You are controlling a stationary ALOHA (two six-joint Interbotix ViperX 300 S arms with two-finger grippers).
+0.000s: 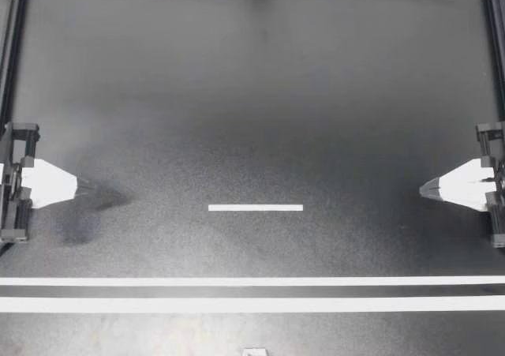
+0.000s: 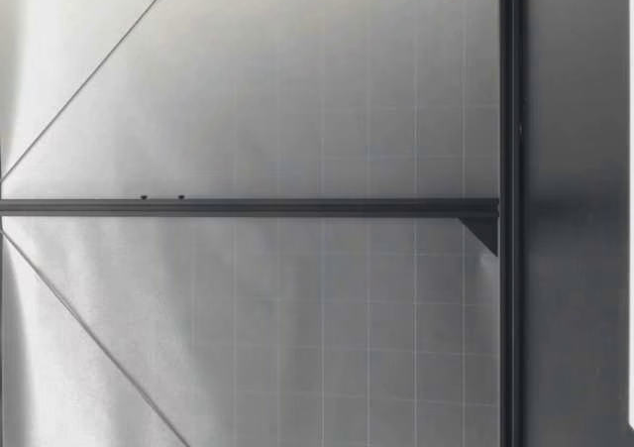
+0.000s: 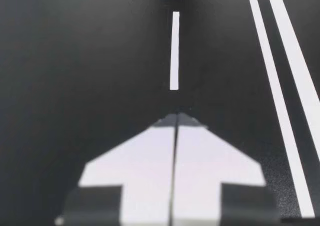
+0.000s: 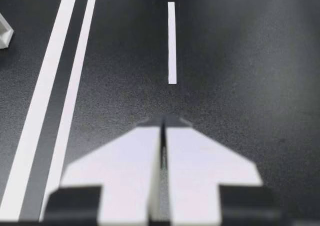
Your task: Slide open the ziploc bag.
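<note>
**Inspector:** Where is the bag?

**Onlooker:** Not in any view. The table (image 1: pixel 252 95) carries only a short tape mark (image 1: pixel 255 207), two long tape lines (image 1: pixel 252 281) and a small white piece (image 1: pixel 252 352) at its near edge. I cannot tell what that piece is.

**Inspector:** And the tools?

**Onlooker:** The left gripper (image 1: pixel 85 187) sits at the left edge and the right gripper (image 1: pixel 426 189) at the right edge, well apart, both pointing toward the short mark. The left wrist view shows its fingers (image 3: pixel 210 156) pressed together with nothing between them. The right wrist view shows the same (image 4: pixel 200 161). The low view shows no gripper, only a frame bar (image 2: pixel 511 209).

**Inspector:** What could go wrong?

**Onlooker:** These are my judgements.
- With no bag present, any reach now would be wasted.
- A bag laid well off the mark may put its slider out of easy reach of one arm.
- If the jaws come in pressed together, the tips would likely shove the thin film across the smooth table rather than take it.
- One gripper must hold the bag while the other draws the slider. With a weak hold the whole bag would travel along and the seal would remain closed.
</note>
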